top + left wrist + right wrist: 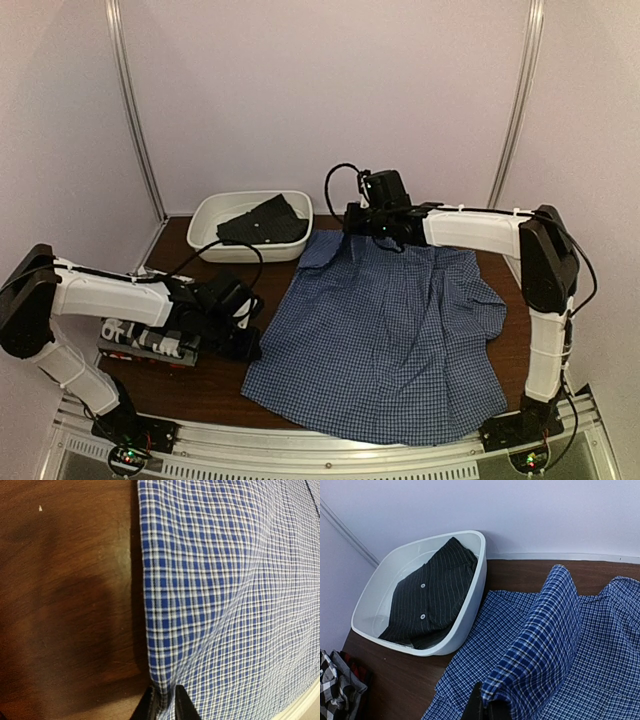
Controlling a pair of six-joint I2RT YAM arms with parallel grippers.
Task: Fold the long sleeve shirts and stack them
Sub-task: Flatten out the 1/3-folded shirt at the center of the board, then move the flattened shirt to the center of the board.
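Blue-checked shirt (390, 340), one, gripped by left hand (164, 705), right hand (485, 710), one basin (470, 605)

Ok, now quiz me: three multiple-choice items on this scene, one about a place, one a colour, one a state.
1. Where does the dark striped shirt lie?
A) in the white basin
B) hung on the wall
C) on the floor

2. What colour is the spread shirt on the table?
A) red
B) plain grey
C) blue-and-white check

3. What is the right gripper doing?
A) hanging open over the basin
B) pinching a raised fold of the spread shirt
C) resting on bare wood

Answers: 1 A, the basin's walls surround it; 2 C, fine blue check shows in every view; 3 B, the cloth tents up from between its fingers.
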